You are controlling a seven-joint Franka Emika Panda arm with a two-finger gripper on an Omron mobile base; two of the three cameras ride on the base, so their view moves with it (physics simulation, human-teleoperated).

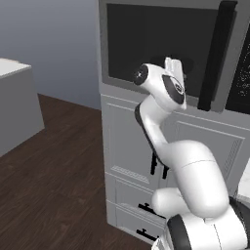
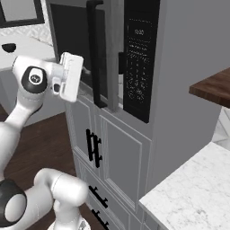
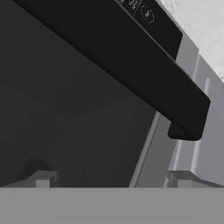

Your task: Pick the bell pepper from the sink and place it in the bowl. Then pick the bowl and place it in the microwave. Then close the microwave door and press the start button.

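Observation:
The microwave door [image 1: 156, 44], a big dark glass pane in a grey frame, stands almost shut against the grey microwave [image 2: 179, 67]. Its black bar handle [image 1: 215, 53] runs down the right side, and in the hand view the handle [image 3: 131, 65] crosses as a thick black bar. The black control panel [image 2: 139, 58] sits right of the door. My gripper [image 2: 84, 74] is close against the door's glass, left of the handle. In the hand view the gripper [image 3: 113, 178] is open, its fingertips [image 3: 43, 178] wide apart with nothing between them. The bell pepper and sink are out of view.
Grey cabinet doors and drawers with black pulls [image 2: 92, 146] stand below the microwave. A white marble counter [image 2: 193, 193] lies at the lower right, with a dark wooden top [image 2: 211, 87] above it. A grey block [image 1: 14, 107] stands left on the wood floor [image 1: 53, 171].

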